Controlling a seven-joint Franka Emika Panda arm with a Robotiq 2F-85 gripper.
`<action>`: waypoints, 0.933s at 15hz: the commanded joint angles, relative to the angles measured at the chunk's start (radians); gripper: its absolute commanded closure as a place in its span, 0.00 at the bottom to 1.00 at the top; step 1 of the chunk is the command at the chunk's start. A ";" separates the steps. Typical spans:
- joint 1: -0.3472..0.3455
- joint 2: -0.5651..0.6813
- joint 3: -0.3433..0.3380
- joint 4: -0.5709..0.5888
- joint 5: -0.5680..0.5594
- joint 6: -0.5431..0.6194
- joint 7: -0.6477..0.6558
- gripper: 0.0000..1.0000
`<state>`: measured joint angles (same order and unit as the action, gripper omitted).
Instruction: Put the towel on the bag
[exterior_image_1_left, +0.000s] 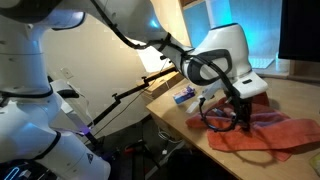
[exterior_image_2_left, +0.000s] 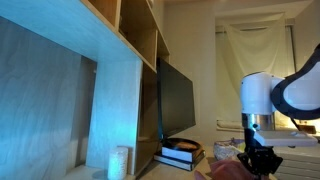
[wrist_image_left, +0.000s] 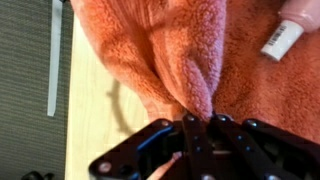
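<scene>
Pinching a raised fold of the rumpled salmon-red fleece towel (wrist_image_left: 190, 55), the black tool (wrist_image_left: 197, 119) looks clamped tight, cloth spread on the pale wooden table (wrist_image_left: 100, 95). Best bet: lift high before carrying, so no trailing corner drags.

The first exterior view faces the gripper (exterior_image_1_left: 243, 121) and towel (exterior_image_1_left: 272, 136) from above, the second catches them only at its lower edge, from near table height; the wrist view looks closely down on that towel.
</scene>
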<state>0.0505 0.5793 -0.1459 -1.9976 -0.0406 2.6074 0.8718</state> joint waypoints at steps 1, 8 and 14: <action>0.025 -0.152 -0.040 -0.134 0.055 0.126 0.050 0.98; 0.055 -0.366 -0.102 -0.303 0.058 0.291 0.139 0.98; 0.110 -0.417 -0.183 -0.361 -0.070 0.286 0.295 0.98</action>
<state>0.1180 0.2077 -0.2811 -2.3020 -0.0369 2.8788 1.0785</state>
